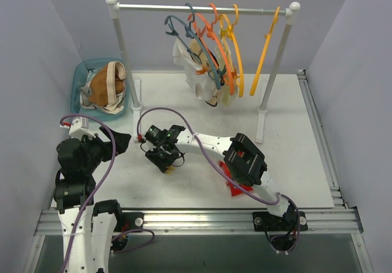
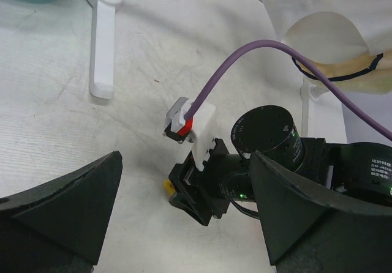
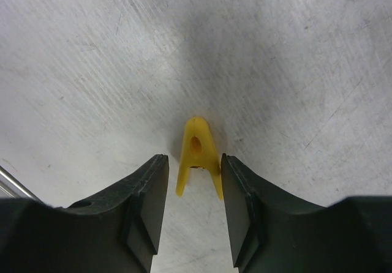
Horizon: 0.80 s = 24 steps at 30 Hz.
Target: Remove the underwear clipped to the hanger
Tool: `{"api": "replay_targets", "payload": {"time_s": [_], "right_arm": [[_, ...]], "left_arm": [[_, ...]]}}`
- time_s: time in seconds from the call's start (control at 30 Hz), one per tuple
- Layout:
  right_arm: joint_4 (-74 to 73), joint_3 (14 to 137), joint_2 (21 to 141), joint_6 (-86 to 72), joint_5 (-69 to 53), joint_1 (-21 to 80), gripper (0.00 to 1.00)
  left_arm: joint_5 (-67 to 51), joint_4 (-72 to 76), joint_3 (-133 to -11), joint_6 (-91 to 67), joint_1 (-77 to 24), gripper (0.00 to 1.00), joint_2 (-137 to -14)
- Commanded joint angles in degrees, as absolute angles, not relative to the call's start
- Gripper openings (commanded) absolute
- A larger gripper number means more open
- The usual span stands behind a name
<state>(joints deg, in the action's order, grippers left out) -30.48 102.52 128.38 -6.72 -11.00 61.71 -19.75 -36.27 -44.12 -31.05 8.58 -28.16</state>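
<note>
Hovering left gripper (image 2: 184, 154): near left, jaws spread wide with nothing between them, aimed across the table (image 1: 294, 163) toward the right arm (image 1: 245, 157).
Red item (image 1: 236, 187): near right, on the table, partly under the right arm; too hidden to name.
Right gripper (image 3: 192, 163): near centre, nose down just above the table. Jaws stand apart on either side of a yellow clothespin (image 3: 197, 150); the pin lies flat and no clear squeeze shows.
Basket (image 1: 78, 80): far left, just beside the rack's left post (image 1: 124, 52); holds brown and cream briefs (image 1: 107, 86) in a loose heap.
Rail (image 1: 153, 7): far, running left to right; blue, orange and yellow hangers (image 1: 228, 46) bunched right of centre.
Underwear (image 1: 205, 71): hanging from the left hangers of the bunch, off-white and cream with some brown. The rightmost yellow hanger looks bare. Clips too small to make out.
Handling (judgement): light, limp, stretchy cloth, not fragile, and it will drape and bunch. The hangers hang free, so a hard tug would likely drag a hanger along rather than free the cloth.
Where to hold (judgement): pinch a fold close under a clip, at the waistband where the cloth is doubled – and steady the hanger with the free left gripper.
</note>
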Motion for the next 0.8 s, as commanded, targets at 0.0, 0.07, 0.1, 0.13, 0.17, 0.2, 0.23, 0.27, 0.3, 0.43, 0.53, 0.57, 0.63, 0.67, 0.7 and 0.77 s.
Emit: {"api": "replay_targets", "payload": {"time_s": [0.0, 0.07, 0.1, 0.13, 0.17, 0.2, 0.23, 0.27, 0.3, 0.43, 0.53, 0.57, 0.63, 0.67, 0.7, 0.77], "right_arm": [[-31.55, 101.08, 128.59, -7.91, -12.13, 62.14, 0.39], [-31.29, 99.59, 128.06, -8.61, -11.78, 62.58, 0.38], [-31.20, 99.06, 128.06, -8.79, -11.60, 62.67, 0.37], [-31.11, 98.53, 127.71, -8.96, -10.91, 62.84, 0.37], [-30.85, 98.00, 127.53, -9.23, -10.64, 63.02, 0.37], [-30.76, 96.87, 127.53, -9.66, -10.37, 63.10, 0.36], [-30.67, 96.42, 127.53, -10.10, -9.94, 63.11, 0.36], [-30.59, 95.98, 127.53, -10.37, -9.15, 63.11, 0.35], [-30.59, 95.11, 127.44, -10.98, -8.53, 63.11, 0.34], [-29.80, 92.82, 124.56, -12.65, -5.89, 62.49, 0.21], [-29.62, 89.75, 119.47, -14.06, -2.64, 61.53, 0.15], [-29.53, 88.52, 117.88, -14.32, -1.68, 61.35, 0.14], [-29.62, 84.75, 112.10, -15.20, 1.22, 60.91, 0.13], [-29.71, 83.42, 109.97, -15.55, 2.19, 60.91, 0.13], [-29.71, 82.02, 107.69, -15.99, 4.02, 60.91, 0.13], [-29.88, 77.45, 100.57, -17.75, 5.62, 60.91, 0.13]], "left_arm": [[-19.60, -35.42, -44.65, -30.85, 8.70, 0.94, -27.86], [-19.51, -35.42, -44.65, -30.94, 8.61, 0.94, -27.69], [-19.51, -35.42, -44.56, -30.94, 8.70, 0.94, -27.60], [-19.51, -35.42, -44.56, -31.02, 8.70, 0.94, -27.68], [-19.42, -35.42, -44.56, -31.03, 8.61, 0.94, -27.60], [-19.51, -35.42, -44.56, -31.11, 8.61, 0.94, -27.60], [-19.51, -35.42, -44.47, -31.11, 8.61, 0.94, -27.51], [-19.42, -35.42, -44.47, -31.11, 8.70, 0.94, -27.42], [-19.42, -35.42, -44.47, -31.11, 8.70, 0.94, -27.42], [-19.42, -35.42, -44.47, -31.11, 8.61, 0.94, -27.42], [-19.42, -35.42, -44.56, -31.11, 8.70, 0.94, -27.42], [-19.42, -35.59, -44.65, -31.03, 8.61, 0.94, -27.42], [-19.42, -35.51, -44.65, -31.03, 8.61, 0.94, -27.60], [-19.42, -35.51, -44.65, -31.03, 8.61, 0.94, -27.51], [-19.51, -35.33, -44.65, -31.03, 8.70, 0.94, -27.68], [-19.77, -35.16, -44.65, -31.11, 8.79, 0.94, -27.95]]}}
